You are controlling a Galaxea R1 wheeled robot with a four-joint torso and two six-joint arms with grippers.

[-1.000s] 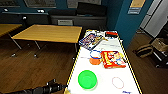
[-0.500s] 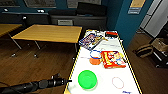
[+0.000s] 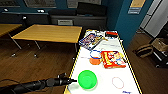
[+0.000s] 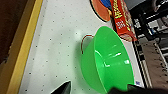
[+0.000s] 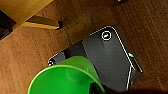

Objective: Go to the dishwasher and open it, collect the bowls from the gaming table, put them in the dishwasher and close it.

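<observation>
The green bowl (image 3: 87, 79) on the white table (image 3: 110, 75) looks light, stiff, slippery — best taken by its thin rim. Left gripper (image 3: 72, 80) is beside it, jaws apart; the right gripper's jaws I cannot tell.

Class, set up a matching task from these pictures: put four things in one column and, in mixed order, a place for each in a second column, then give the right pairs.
Things:
1. bright green bowl
2. orange bowl
3. red game box
4. light-wood table

Places:
A. on the wooden floor, off to the side of the white table
B. on the white table, right beside the orange bowl
C. at the near end of the white table, just in front of the left gripper
D. near the middle of the white table, farther away than the green bowl

Pairs: 1-C, 2-D, 3-B, 4-A
</observation>
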